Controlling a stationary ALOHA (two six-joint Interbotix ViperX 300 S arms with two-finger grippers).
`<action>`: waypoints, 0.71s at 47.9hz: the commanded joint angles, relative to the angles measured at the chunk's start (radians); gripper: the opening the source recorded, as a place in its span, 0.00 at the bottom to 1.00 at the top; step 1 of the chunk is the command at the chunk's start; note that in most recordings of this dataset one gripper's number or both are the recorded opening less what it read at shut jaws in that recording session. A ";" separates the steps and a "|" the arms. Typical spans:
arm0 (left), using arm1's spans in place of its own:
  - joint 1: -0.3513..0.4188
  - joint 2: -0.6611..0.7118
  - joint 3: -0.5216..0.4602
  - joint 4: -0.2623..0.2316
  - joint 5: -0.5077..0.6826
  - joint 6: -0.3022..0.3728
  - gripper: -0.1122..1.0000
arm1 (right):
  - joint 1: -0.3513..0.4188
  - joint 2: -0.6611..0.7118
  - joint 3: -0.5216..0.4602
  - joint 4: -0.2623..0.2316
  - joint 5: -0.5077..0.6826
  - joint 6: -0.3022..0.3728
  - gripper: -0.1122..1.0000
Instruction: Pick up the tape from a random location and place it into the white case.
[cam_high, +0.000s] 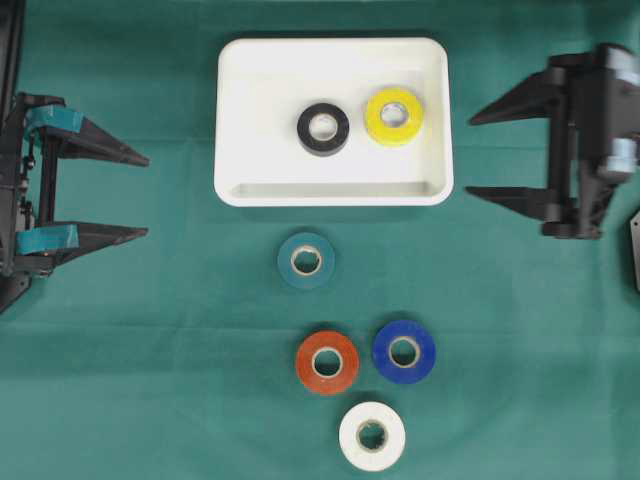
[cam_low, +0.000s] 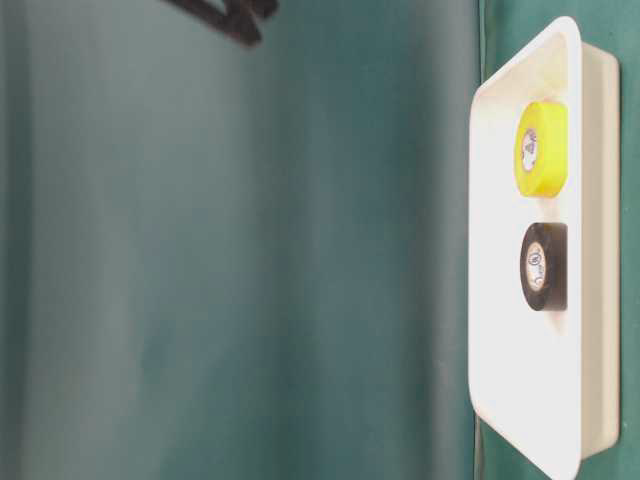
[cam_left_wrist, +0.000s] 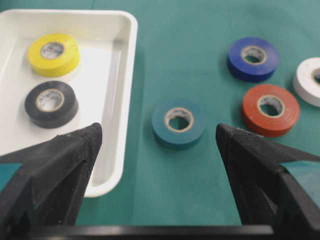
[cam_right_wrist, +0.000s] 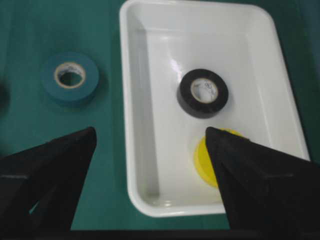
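**Two rolls home, four waiting on the table**

Both pincers gape wide and empty: left pincer (cam_high: 140, 195) at nine o'clock, right pincer (cam_high: 478, 155) at three. The white case (cam_high: 250, 70) sits at twelve, holding the black roll (cam_high: 323, 129) and yellow roll (cam_high: 394, 116). Just below lies the teal tape (cam_high: 306, 260); red tape (cam_high: 327, 362), blue tape (cam_high: 404, 351) and white tape (cam_high: 372, 436) cluster toward six. These look light, stiff, smooth-sided; squeeze across the outer rim.

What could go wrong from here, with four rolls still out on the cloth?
The red roll, blue roll and white roll sit close together, so an open claw may nudge a neighbour. Dropping another roll into the white case could land it on the black roll or yellow roll.
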 joint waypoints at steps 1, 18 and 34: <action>0.000 0.005 -0.012 0.000 -0.009 0.002 0.96 | 0.003 -0.046 0.043 0.005 -0.051 0.003 0.89; 0.000 0.006 -0.012 -0.002 -0.009 0.003 0.96 | 0.003 -0.098 0.245 0.012 -0.250 0.044 0.89; 0.000 0.006 -0.009 0.000 -0.009 0.003 0.96 | 0.003 -0.100 0.284 0.012 -0.305 0.044 0.89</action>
